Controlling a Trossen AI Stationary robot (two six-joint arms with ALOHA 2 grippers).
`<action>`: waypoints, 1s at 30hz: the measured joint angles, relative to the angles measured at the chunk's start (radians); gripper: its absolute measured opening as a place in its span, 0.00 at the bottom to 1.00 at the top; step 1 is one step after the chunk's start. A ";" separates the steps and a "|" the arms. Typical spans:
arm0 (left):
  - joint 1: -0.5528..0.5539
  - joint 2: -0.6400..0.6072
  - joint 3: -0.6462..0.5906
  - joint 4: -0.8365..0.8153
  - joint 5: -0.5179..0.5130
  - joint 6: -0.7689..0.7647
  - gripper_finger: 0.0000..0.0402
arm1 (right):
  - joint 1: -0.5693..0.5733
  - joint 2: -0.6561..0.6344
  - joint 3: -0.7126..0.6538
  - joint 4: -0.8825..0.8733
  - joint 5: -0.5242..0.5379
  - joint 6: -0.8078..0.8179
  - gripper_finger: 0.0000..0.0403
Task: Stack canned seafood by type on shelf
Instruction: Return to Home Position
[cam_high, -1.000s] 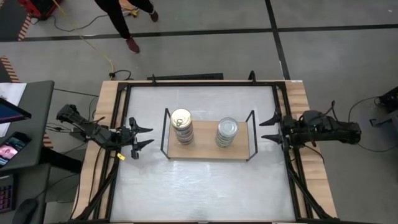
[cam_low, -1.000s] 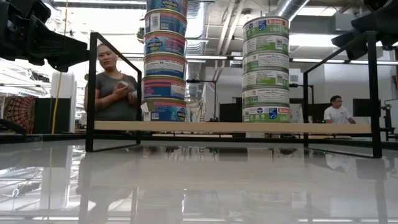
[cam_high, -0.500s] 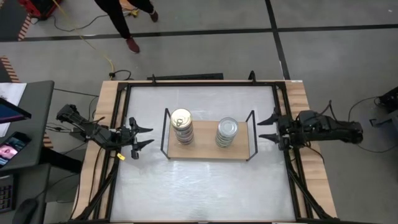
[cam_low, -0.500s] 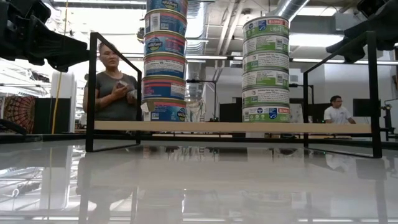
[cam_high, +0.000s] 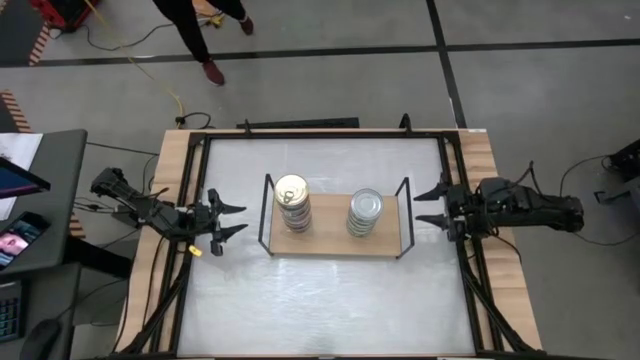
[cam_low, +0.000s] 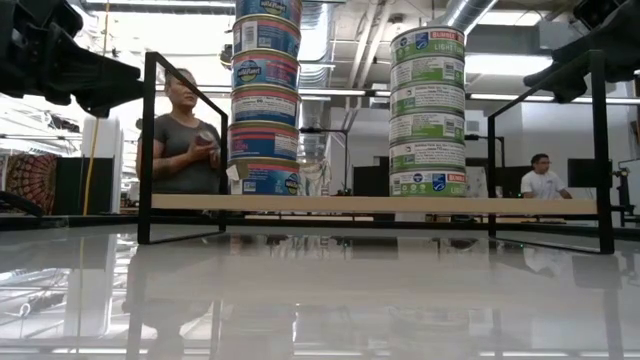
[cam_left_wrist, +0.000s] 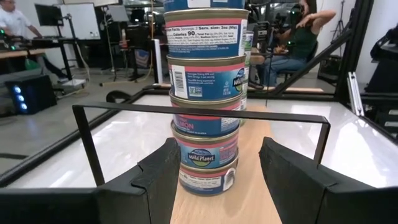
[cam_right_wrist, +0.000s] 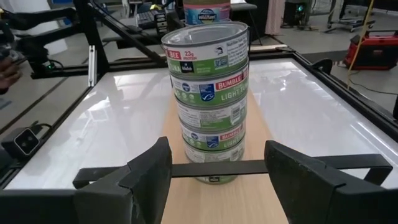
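On the shelf (cam_high: 336, 243), a light wooden board with black wire ends, stand two stacks of canned seafood. The left stack (cam_high: 292, 203) has a gold lid and blue-pink labels (cam_left_wrist: 205, 112); the right stack (cam_high: 365, 212) has a silver lid and green labels (cam_right_wrist: 211, 99). Each stack rests on the board by its lowest tin. My left gripper (cam_high: 229, 219) hovers open at the table's left, off the shelf's left end. My right gripper (cam_high: 432, 206) hovers open at the table's right, off the shelf's right end. Neither holds anything.
The white tabletop (cam_high: 320, 300) lies inside a black frame with wooden side rails (cam_high: 170, 180). A person (cam_low: 182, 140) stands beyond the far edge, another sits farther back (cam_low: 542, 178). A desk with screens (cam_high: 20, 220) is at the left.
My right gripper has moved slightly inward toward the shelf's right end and tipped a little downward; its fingers stay open. The person behind the table has shifted slightly. The stacks and my left gripper stand as before.
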 joint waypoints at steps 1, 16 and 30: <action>0.000 0.000 0.000 -0.001 0.000 -0.015 0.52 | 0.000 0.000 -0.004 0.003 0.000 0.000 0.70; 0.000 0.000 0.019 0.084 -0.004 0.246 0.52 | 0.000 -0.001 -0.065 0.022 0.007 0.043 0.70; 0.000 0.000 0.021 0.027 -0.002 0.156 0.52 | 0.000 -0.001 -0.066 0.020 0.005 -0.068 0.70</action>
